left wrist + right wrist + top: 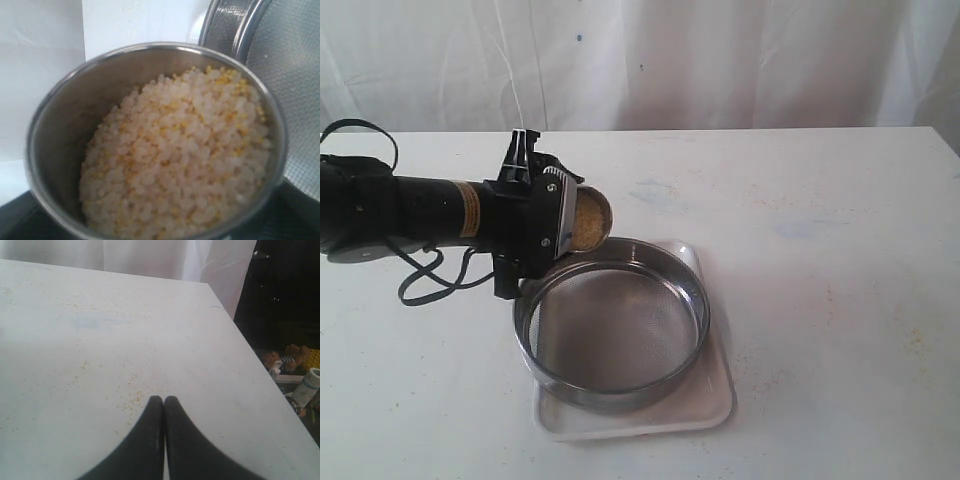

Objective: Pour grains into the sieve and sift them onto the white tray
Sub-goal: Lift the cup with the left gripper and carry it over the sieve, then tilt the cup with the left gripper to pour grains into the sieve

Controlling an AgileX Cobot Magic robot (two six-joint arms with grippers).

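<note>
Left jaws are gripping the steel cup, spread wide around it. It's lying tipped sideways, mouth hanging over the far-left rim of the sieve, which is sitting on the white tray. The grains are crowding the lip. Right jaws are hanging pinched shut over bare table.

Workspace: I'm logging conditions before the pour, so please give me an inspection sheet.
Surface: white table, with scattered yellow specks near the right gripper.
Job's things: wide round steel mesh sieve sits in the flat white plastic tray, mesh bare; golden-white grains fill the small rounded steel cup, which is tipped above the sieve's rim.
Clutter: nothing seen.
Grippers: left gripper clamps the cup; right gripper shut, empty.
Cables: black cable loops beside the left arm.
Surroundings: white curtain behind; pale bottle in the dark area past the table edge.
</note>
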